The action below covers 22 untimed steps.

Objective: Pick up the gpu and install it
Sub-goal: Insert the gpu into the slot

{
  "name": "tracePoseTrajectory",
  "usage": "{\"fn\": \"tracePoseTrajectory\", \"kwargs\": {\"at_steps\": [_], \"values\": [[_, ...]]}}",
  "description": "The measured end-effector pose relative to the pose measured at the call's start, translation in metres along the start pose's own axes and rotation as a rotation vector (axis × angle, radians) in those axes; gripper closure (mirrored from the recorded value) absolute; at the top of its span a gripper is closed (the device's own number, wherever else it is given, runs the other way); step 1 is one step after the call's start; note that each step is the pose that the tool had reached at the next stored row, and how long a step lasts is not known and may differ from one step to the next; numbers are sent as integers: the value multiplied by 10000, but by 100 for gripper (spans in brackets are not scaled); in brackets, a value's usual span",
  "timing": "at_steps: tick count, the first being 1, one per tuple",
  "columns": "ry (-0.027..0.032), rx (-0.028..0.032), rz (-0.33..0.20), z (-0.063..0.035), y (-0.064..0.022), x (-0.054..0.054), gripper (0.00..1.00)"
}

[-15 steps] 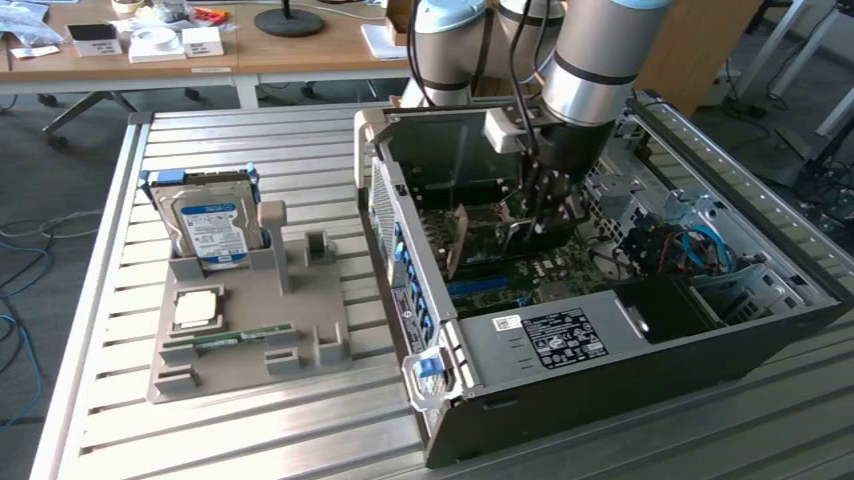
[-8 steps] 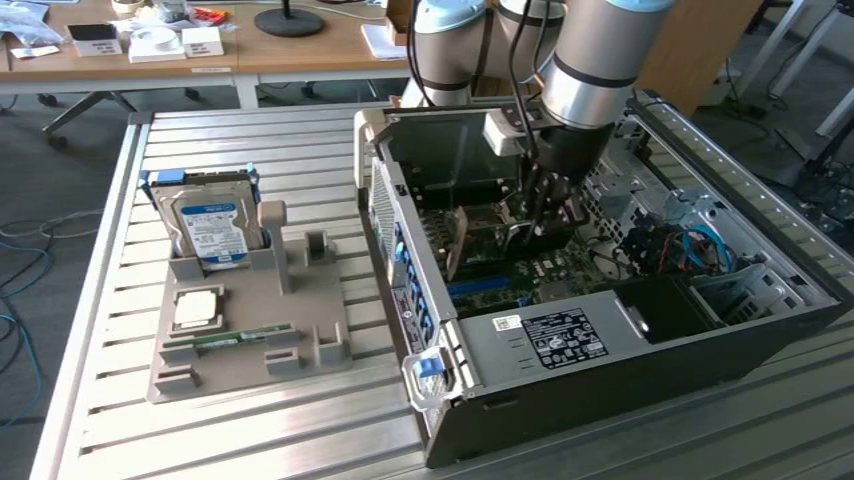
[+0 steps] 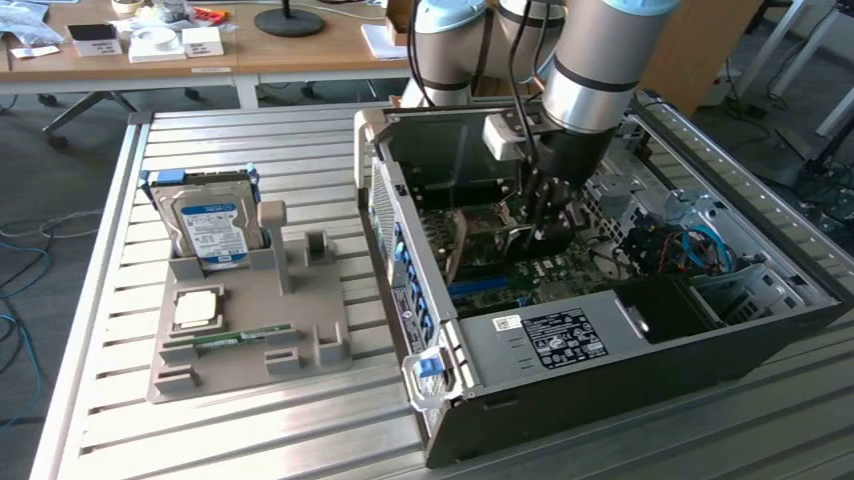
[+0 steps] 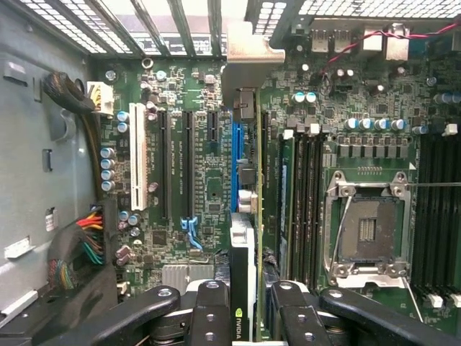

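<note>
The jaws are closed on the gpu (image 4: 258, 216), one black finger (image 4: 209, 310) on each face of the card, which shows edge-on in the wrist view as a thin green line running away from the gripper (image 4: 248, 306). Its silver bracket (image 4: 245, 50) points toward the slotted rear wall of the case. The card's edge hangs along the blue slot (image 4: 234, 166) on the motherboard (image 4: 194, 180), just beside it or over it; whether the contacts have entered the slot cannot be told. In the exterior view the gripper (image 3: 541, 215) reaches down into the open case (image 3: 641, 340), right of centre in the frame, with the arm rising to the upper edge. At the exterior view's left, the grey holder (image 3: 267, 350) carries the hard drive (image 3: 214, 225) and the RAM stick (image 3: 240, 338). By my judgement the pick-up is done and the install step is in hand. Seating calls for the card edge squarely above the slot, the bracket matched to the rear opening, and a straight, even push.
</note>
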<state>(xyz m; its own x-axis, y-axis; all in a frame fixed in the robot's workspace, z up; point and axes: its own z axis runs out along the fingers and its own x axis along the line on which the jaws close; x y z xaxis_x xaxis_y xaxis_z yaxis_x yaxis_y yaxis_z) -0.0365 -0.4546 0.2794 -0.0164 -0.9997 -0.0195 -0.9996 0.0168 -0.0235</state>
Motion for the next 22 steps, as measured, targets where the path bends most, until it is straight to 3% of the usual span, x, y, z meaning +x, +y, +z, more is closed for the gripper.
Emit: {"fn": "tracePoseTrajectory", "kwargs": {"at_steps": [8, 18, 22], "values": [[-2, 10, -1, 1, 110, 9, 73], [0, 10, 1, 25, 149, 69, 73], [-1, 10, -1, 28, 207, 74, 73]]}}
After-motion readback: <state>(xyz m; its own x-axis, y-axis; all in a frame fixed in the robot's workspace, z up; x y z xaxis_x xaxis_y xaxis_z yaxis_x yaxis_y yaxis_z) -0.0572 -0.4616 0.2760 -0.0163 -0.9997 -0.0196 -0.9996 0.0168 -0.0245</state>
